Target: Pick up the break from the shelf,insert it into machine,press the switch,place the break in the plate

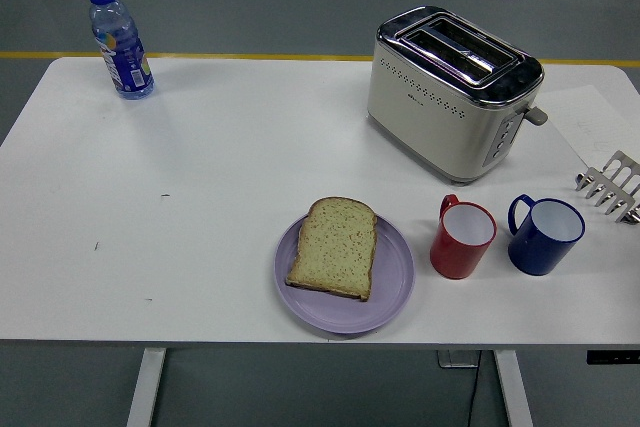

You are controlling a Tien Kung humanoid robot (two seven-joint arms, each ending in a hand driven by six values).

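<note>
Pale tan slice of bread (333, 246), crust darker round the edge, lies flat on a round lilac plastic plate (395, 292) near the table's front edge, approx centre. Its long axis runs near-to-far, tilted a little so the far end leans right. So the task's thing is already in the plate; by my reading the last step looks done, w/ nothing left to grasp.

No robot arm or hand in view, left or right, so no fingers to report on: can't say open, closed or gripping. No direction from fingers to bread can be given either. Were a pick needed, the plate sits slightly right of the table's middle, so the right hand would prob. be a bit nearer, but that's a guess.

Cream and chrome two-slot toaster (452, 89) stands far right, well apart from the plate, slots look empty, lever (537, 115) on its right end. Wire toast rack (611, 187), the shelf, at the right edge, empty. Red mug (462, 238) just beside the plate's right rim, blue mug (544, 234) next to it. Clear water bottle w/ blue cap (120, 42) far left corner.

White table (200, 197), smooth, matte, mostly bare on the left. Beyond it: grey floor, yellow line, black cables at top.
</note>
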